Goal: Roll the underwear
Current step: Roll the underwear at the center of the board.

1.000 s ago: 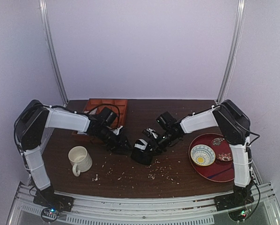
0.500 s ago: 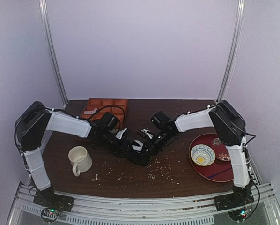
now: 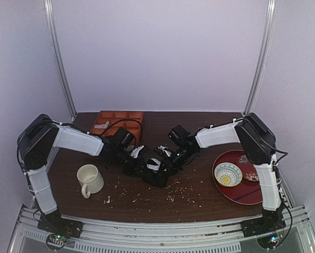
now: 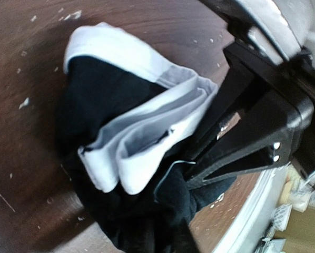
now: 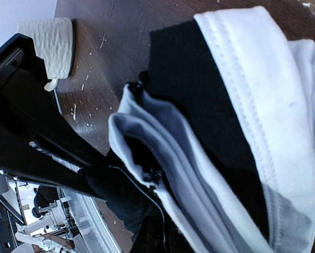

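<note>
The underwear (image 3: 156, 174) is one black bundle with white edging near the middle of the brown table (image 3: 199, 203). Both grippers meet at it. My left gripper (image 3: 141, 164) comes in from the left and my right gripper (image 3: 170, 161) from the right. In the left wrist view the underwear (image 4: 131, 153) shows folded white layers over black cloth. Its black cloth bunches into my left gripper (image 4: 163, 234), which is shut on it. In the right wrist view the underwear (image 5: 199, 95) runs down into my right gripper (image 5: 157, 234), also shut on the cloth.
A cream mug (image 3: 89, 179) stands left of the bundle. An orange compartment tray (image 3: 118, 118) sits at the back left. A red plate (image 3: 242, 199) with a patterned bowl (image 3: 228, 174) lies at the right. Crumbs (image 3: 173, 192) are scattered in front.
The right gripper has dragged the bundle a little to the left. The left gripper has moved right onto it and its jaws have closed on the cloth.
</note>
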Controlling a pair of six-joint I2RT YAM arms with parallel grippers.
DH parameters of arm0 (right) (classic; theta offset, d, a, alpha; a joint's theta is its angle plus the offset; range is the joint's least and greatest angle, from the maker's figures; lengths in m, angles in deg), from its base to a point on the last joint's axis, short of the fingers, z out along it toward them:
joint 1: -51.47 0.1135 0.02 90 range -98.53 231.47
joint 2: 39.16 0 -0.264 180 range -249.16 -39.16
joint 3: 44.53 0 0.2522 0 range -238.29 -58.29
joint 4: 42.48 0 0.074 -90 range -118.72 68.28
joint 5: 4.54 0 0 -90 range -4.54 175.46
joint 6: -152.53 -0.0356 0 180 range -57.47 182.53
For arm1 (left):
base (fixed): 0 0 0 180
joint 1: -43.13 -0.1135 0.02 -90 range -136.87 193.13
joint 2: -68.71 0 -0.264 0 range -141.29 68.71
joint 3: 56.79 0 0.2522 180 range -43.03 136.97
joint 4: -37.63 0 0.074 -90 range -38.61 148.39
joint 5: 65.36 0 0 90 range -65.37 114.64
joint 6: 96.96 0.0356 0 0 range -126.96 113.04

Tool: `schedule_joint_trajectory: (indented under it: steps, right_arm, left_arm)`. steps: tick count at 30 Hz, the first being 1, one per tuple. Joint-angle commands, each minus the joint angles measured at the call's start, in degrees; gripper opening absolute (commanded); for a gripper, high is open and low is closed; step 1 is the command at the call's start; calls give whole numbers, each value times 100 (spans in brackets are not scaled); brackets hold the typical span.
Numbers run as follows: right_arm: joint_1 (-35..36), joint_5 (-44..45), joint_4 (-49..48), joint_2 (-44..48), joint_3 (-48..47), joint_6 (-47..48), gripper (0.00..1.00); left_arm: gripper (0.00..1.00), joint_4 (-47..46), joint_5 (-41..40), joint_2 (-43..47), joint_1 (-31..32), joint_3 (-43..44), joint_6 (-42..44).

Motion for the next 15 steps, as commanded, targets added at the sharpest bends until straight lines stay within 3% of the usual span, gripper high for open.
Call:
schedule_joint_trajectory:
  steps: [1, 15]
  right_arm:
    - [125, 348, 465, -130, -144, 292, 0]
    - [292, 826, 751, 90, -318, 741, 0]
  left_arm:
    - [0, -88, -124, -119, 30, -2, -89]
    - [0, -339, -338, -40, 37, -656, -1681]
